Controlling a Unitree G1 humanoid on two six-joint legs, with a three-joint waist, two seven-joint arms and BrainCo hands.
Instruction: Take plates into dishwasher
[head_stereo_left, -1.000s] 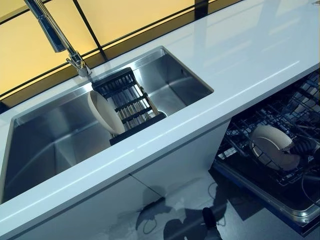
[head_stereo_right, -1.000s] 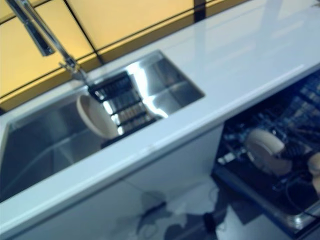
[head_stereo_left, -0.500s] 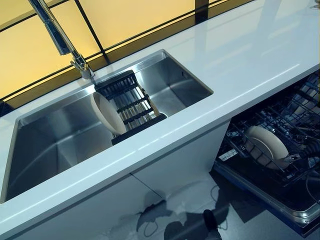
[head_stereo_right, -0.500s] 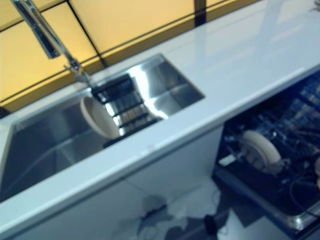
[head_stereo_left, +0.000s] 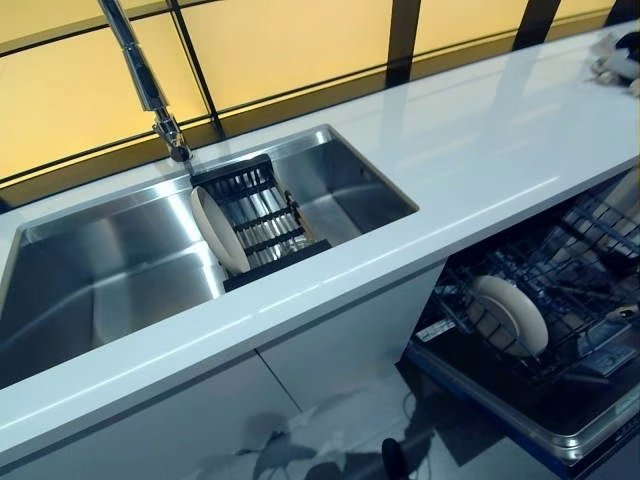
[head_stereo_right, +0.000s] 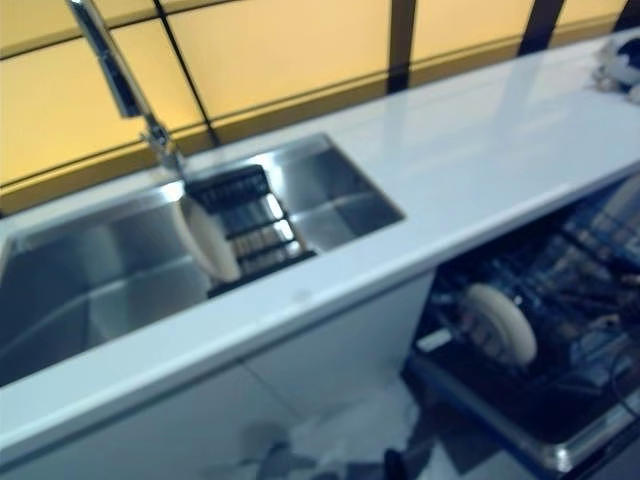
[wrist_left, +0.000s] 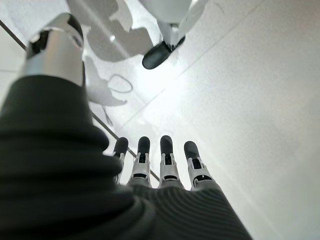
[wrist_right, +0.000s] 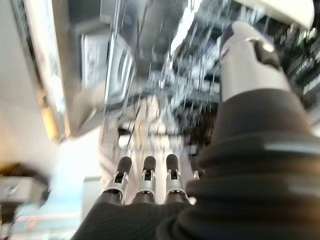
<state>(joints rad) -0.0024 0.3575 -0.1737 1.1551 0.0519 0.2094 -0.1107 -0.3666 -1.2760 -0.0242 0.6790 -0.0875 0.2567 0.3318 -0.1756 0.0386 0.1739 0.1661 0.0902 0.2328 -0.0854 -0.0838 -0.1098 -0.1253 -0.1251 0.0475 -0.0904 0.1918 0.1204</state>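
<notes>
A cream plate stands on edge against the black drying rack in the steel sink. A second cream plate stands upright in the wire rack of the open dishwasher, below the counter at the right. My right hand just shows at the right edge of the left eye view. My left hand hangs over the pale floor with straight fingers and holds nothing. My right hand is above the dishwasher rack, its fingers straight and empty.
A white counter runs across the view, with a tall faucet behind the sink. A small pale object lies at the counter's far right end. The dishwasher's pulled-out rack juts out below the counter edge.
My right hand, which was at the plate in the dishwasher rack, has drawn back to the right edge of the left eye view. The plate stays standing in the rack. The camera has shifted.
</notes>
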